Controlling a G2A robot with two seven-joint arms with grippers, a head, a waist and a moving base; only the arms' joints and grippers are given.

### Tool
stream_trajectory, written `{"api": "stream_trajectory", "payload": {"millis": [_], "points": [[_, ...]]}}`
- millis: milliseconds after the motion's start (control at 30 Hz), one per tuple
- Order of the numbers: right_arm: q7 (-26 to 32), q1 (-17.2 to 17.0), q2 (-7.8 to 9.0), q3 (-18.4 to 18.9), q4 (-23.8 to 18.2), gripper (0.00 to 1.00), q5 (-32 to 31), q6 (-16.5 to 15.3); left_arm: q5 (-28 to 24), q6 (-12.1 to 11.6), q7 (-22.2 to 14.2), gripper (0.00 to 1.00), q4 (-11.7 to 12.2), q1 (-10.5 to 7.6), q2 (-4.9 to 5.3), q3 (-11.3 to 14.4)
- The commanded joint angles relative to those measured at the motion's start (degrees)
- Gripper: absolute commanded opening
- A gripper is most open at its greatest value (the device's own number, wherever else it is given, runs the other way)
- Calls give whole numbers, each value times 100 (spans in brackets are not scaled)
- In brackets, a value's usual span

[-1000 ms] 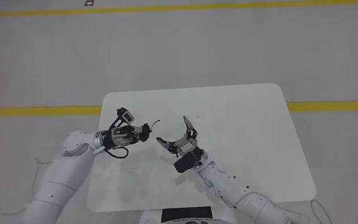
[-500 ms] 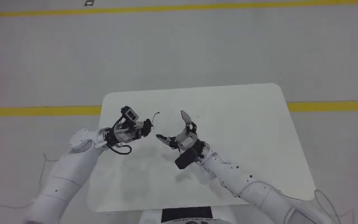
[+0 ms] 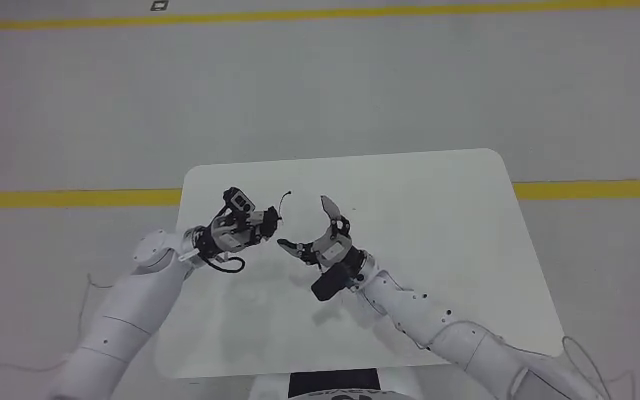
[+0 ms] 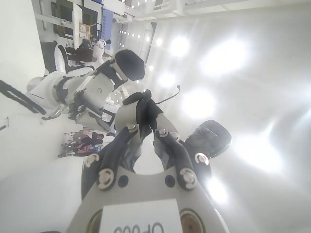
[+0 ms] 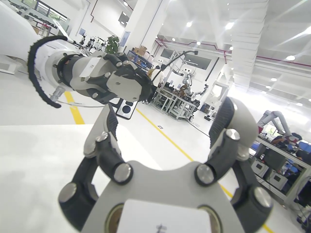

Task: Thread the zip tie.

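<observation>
One zip tie (image 4: 170,97) is clamped in the left end effector (image 4: 144,98); right end effector (image 5: 168,109) spread wide.

Most of the zip tie (image 4: 170,97) is hidden inside the clamped left gripper (image 4: 145,100). Its head is too small to be made out from above.

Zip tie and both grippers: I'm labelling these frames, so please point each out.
zip tie (image 4: 170,98), left wrist view, middle of its strap.
left gripper (image 4: 146,102), left wrist view, between its shut fingertips.
right gripper (image 5: 168,109), right wrist view, between its open fingertips.
</observation>
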Motion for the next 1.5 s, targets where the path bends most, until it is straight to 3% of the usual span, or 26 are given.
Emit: {"api": "stream_trajectory", "payload": {"millis": [0,67,100,200,600,1467], "points": [[-6,29,6,-10,16,100,0,-1,-23,-42,34,0,11,-25,-20,35],[-25,67,14,-50,44,71,0,-1,-50,-76,54,0,28,-42,-40,65],[-22,81,17,-71,46,52,0,-1,-74,-98,60,0,35,-45,-49,72],[-1,126,25,-124,61,40,0,-1,-135,-132,51,0,60,-50,-71,92],[21,210,12,-284,79,27,0,-1,-135,-132,51,0,60,-50,-71,92],[26,285,-56,-314,93,18,0,-1,-135,-132,51,0,60,-50,-71,92]]}}
